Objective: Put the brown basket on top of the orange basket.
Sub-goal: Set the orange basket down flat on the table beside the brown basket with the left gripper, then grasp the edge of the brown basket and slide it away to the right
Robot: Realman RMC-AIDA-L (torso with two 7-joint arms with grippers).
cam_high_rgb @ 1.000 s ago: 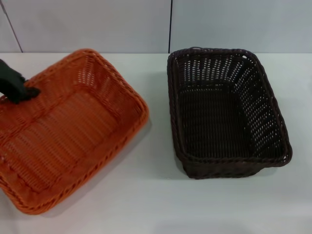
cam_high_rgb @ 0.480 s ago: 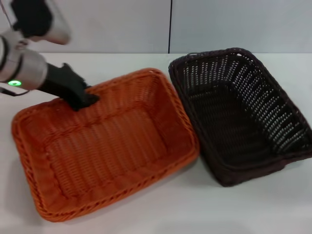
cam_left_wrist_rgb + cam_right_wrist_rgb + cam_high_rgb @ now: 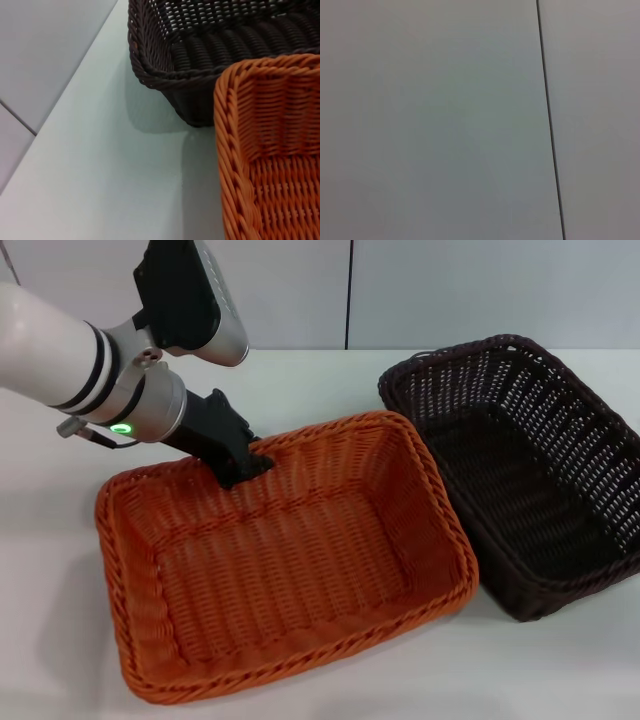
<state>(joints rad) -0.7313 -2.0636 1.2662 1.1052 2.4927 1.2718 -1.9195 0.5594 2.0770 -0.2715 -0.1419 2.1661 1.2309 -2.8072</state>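
Head view: left gripper (image 3: 240,462) down on the far rim of the orange basket (image 3: 290,560), black fingers clenched over the braided edge, grasping it. Orange basket flat on the white table (image 3: 300,375), centre-left, turned at a slant, whole outline in frame. Brown basket (image 3: 525,465) just beside it on the robot's right, near corner close against or touching the orange rim; contact not clear from here. Far right side of the brown basket cut off by the frame edge. Green light lit on the wrist of the left arm (image 3: 70,360). No sign of the right arm.

Left wrist view: close on one corner of the orange basket (image 3: 270,145) and, beyond it, a corner of the brown basket (image 3: 200,55). Orange rim overlapping the brown wall in the picture, shadow between them on the table (image 3: 100,170); touching or just apart not to be told. Neither basket seen whole. Own fingers out of frame.

Right wrist view: only a plain pale panel (image 3: 430,120) with one dark seam (image 3: 547,120) running down it. No basket, no table, no fingers; right gripper unseen in every view.
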